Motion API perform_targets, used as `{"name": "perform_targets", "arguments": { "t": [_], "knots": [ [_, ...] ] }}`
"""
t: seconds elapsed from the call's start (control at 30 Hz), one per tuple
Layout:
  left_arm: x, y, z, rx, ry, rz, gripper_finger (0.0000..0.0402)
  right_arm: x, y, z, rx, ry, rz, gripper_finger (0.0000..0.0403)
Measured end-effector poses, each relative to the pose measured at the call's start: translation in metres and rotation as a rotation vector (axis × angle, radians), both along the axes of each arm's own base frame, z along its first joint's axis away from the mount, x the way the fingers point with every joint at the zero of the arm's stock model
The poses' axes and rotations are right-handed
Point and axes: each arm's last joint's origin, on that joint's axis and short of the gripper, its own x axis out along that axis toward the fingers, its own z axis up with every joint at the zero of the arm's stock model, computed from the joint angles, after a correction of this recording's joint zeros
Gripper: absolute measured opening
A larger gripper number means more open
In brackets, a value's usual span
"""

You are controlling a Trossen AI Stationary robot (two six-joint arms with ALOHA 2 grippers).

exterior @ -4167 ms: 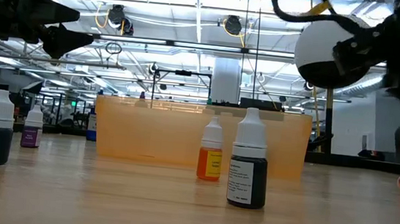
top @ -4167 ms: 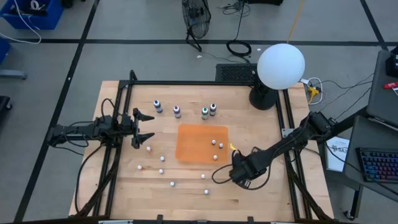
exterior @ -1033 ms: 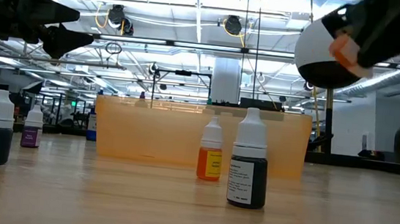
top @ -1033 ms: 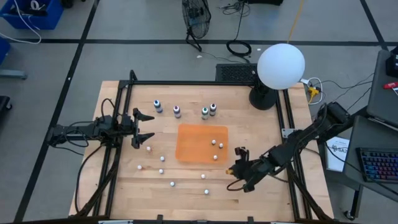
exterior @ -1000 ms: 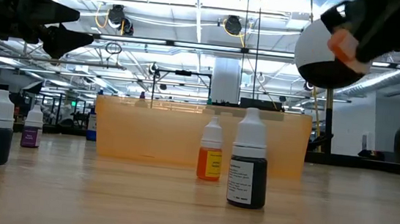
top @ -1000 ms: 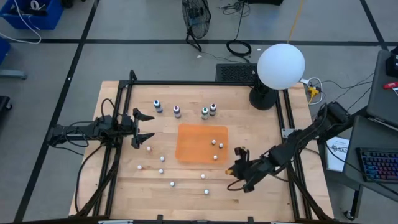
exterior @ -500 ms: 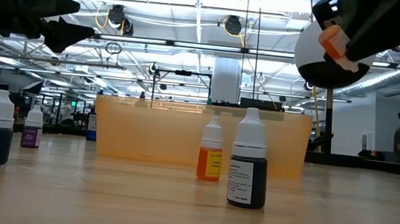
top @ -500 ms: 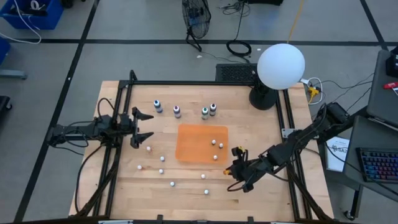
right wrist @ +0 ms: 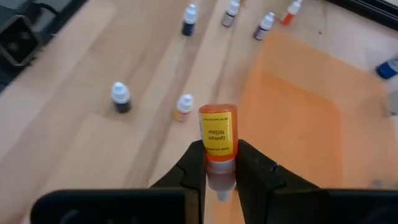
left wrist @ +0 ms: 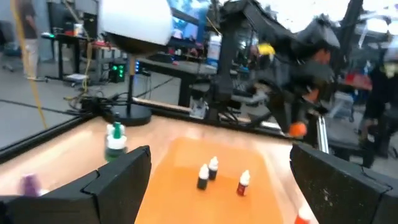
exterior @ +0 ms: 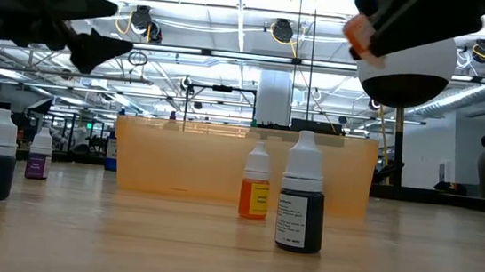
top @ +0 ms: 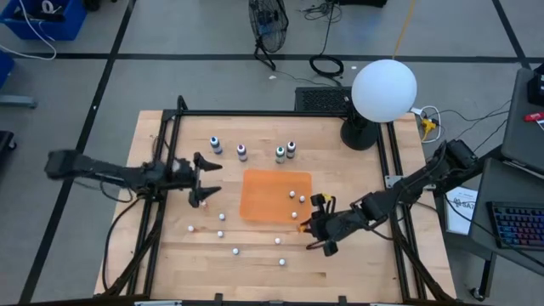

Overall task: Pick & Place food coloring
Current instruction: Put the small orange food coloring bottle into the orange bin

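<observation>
Right hand (right wrist: 219,163) is pinching 1 food coloring bottle (right wrist: 217,135), orange-bodied with a "lemon yellow" label, held inverted, cap toward the wrist. In the high view this hand (top: 316,223) sits above the bench (top: 357,263), just beside the near right corner of the orange tray (top: 268,195).

Left hand (top: 204,178) is spread wide and holds nothing; it sits over the bench left of the tray, fingers pointing toward it.

Tray contents: 3 small bottles (top: 293,197) standing near its right side; the left wrist view shows 3 there also, upright.

4 bottles (top: 241,152) stand in a row along the far side of the bench, beyond the tray. Further bottles (top: 220,218) stand scattered on the bench on the tray's left and near sides.

A white globe lamp (top: 383,91) stands at the far right corner of the bench.
</observation>
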Motion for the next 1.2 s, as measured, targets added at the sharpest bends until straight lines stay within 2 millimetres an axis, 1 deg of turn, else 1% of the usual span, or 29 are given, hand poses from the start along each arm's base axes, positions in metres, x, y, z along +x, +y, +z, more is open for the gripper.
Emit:
{"name": "perform_targets", "arguments": {
  "t": [0.07,0.13,0.2,0.33,0.4,0.5,0.6,0.73,0.8,0.87,1.03,1.2],
  "knots": [
    [0.016,-0.008,0.002,0.033,0.044,-0.013,0.0379,0.002,-0.004,0.000,-0.004,-0.002,-0.017,0.0046],
    [0.040,-0.017,0.006,0.074,0.112,-0.017,0.0379,0.004,-0.008,0.000,-0.006,-0.002,-0.032,0.0046],
    [0.072,-0.030,0.012,0.151,0.178,-0.025,0.0379,0.006,-0.012,0.000,-0.006,-0.002,-0.047,0.0046],
    [0.139,-0.062,0.020,0.387,0.252,-0.096,0.0379,0.007,-0.017,0.000,-0.050,-0.016,-0.106,0.0046],
    [0.169,-0.074,0.025,0.462,0.291,-0.078,0.0379,0.007,-0.018,0.000,-0.063,-0.017,-0.114,0.0046],
    [0.208,-0.083,0.032,0.493,0.361,-0.020,0.0379,0.006,-0.017,0.000,-0.077,-0.020,-0.127,0.0046],
    [0.236,-0.091,0.039,0.453,0.421,-0.005,0.0379,0.005,-0.018,-0.002,-0.090,0.000,-0.126,0.0046],
    [0.255,-0.097,0.044,0.437,0.513,0.001,0.0379,0.005,-0.018,-0.001,-0.094,-0.002,-0.121,0.0046],
    [0.261,-0.098,0.042,0.438,0.550,0.002,0.0379,0.005,-0.018,-0.001,-0.105,-0.004,-0.111,0.0046],
    [0.266,-0.100,0.040,0.443,0.552,-0.005,0.0379,0.006,-0.018,-0.001,-0.109,-0.008,-0.109,0.0046],
    [0.269,-0.101,0.033,0.456,0.552,-0.025,0.0379,0.006,-0.018,0.000,-0.110,-0.014,-0.109,0.0046],
    [0.270,-0.101,0.033,0.470,0.551,-0.026,0.0378,0.006,-0.018,0.000,-0.108,-0.014,-0.111,0.0046]
  ]
}}
